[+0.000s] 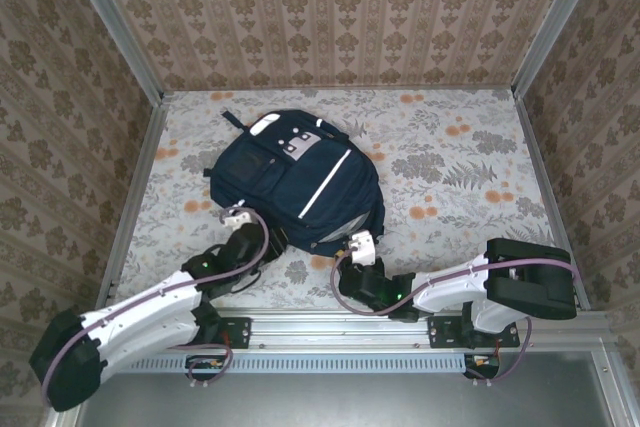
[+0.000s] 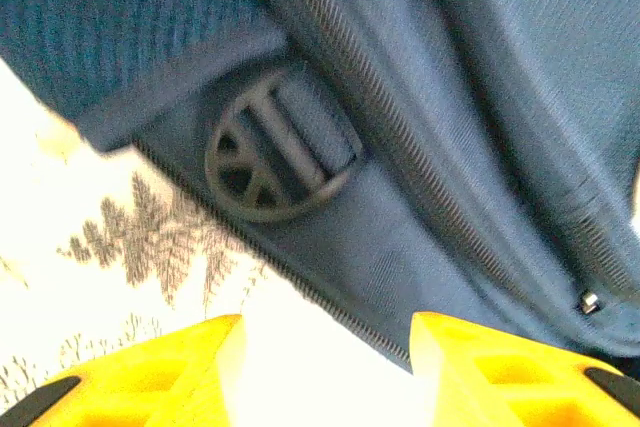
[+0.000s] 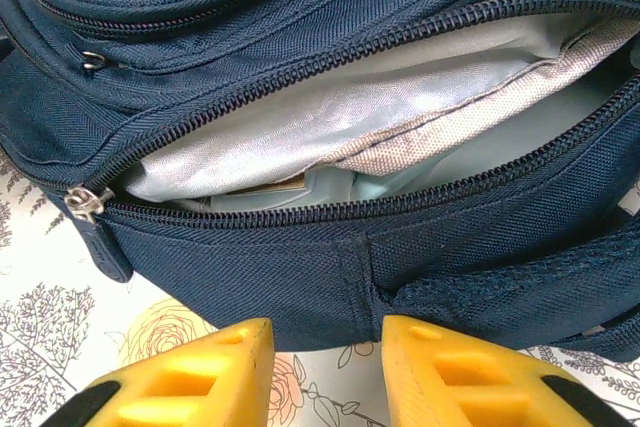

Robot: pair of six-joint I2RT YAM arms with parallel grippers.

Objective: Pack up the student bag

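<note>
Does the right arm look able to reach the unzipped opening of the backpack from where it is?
Probably yes: the right gripper is open just short of the backpack, the unzipped opening lies right ahead, nothing between.

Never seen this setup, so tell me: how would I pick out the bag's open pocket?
On the flowered table lies a navy backpack. At its near end, one zipper gapes, showing silver lining; the zipper above looks closed.
</note>
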